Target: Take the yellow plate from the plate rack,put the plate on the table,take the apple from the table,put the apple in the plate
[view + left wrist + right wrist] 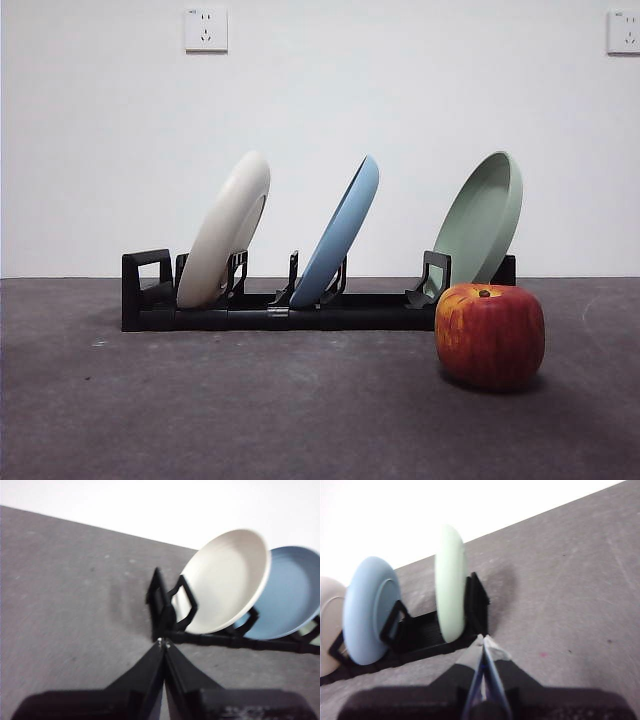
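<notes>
We are viewing the rack (270, 310) standing on the table (250, 410), running across the front view close to the white wall (400, 100). Three plates are leaning in its slots, all tilted the same way. The yellow plate (225, 232) is sitting in the slot nearest one end of the rack, the blue plate (340, 232) is sitting in the middle, and the green plate (482, 222) is sitting at the other end. None of the plates is touching another.

The apple (490, 335) is resting on the table, in front of the rack end that is carrying the green plate, stem dimple facing up. It is partly covering the lower edge of the green plate in the front view, but we cannot tell whether the two are touching.

Neither arm is appearing in the front view. The left pincer (164, 642) is hanging above the table near the yellow-plate end of the rack, its jaws pressed together and gripping nothing. The right pincer (483, 639) is hanging near the green-plate end, its jaws likewise pressed together and gripping nothing.

Two sockets (205, 30) are showing on the wall.
</notes>
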You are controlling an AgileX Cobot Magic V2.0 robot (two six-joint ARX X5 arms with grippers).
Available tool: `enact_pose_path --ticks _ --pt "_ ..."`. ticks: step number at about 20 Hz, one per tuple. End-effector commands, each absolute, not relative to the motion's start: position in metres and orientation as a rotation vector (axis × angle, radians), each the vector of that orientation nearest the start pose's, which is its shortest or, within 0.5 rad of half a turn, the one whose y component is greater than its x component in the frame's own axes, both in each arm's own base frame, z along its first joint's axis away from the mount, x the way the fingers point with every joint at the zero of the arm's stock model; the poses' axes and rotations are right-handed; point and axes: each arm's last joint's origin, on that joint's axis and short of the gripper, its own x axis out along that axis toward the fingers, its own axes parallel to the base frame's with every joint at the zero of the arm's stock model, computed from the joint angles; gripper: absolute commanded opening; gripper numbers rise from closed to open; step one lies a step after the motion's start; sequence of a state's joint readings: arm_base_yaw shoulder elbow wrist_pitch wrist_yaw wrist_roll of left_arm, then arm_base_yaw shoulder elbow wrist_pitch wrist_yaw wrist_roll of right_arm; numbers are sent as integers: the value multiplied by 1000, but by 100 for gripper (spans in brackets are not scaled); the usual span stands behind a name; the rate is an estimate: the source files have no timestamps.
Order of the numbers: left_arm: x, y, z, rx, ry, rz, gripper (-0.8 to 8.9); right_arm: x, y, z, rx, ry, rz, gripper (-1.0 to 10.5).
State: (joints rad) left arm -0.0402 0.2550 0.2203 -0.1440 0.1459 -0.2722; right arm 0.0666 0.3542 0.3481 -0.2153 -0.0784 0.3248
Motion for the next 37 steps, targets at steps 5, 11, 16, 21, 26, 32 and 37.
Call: enact_pose_path --ticks 5,11,16,21,26,32,37 --pt "126 -11 251 -220 214 -232 -7 133 14 264 280 358 181 -11" --pt "157 -14 286 -234 273 -310 -5 155 17 278 229 493 257 1" --pt "187 -19 306 -254 336 -409 0 169 21 286 218 544 348 5" --pt "236 -25 322 -295 507 -469 311 178 23 289 230 568 384 263" --pt "279 -43 337 -259 628 -523 346 178 23 288 230 569 383 289" --pt "328 -86 340 -225 708 -614 345 178 23 288 231 570 383 285" --pt "353 -119 312 -142 776 -555 342 178 23 288 232 573 383 285"
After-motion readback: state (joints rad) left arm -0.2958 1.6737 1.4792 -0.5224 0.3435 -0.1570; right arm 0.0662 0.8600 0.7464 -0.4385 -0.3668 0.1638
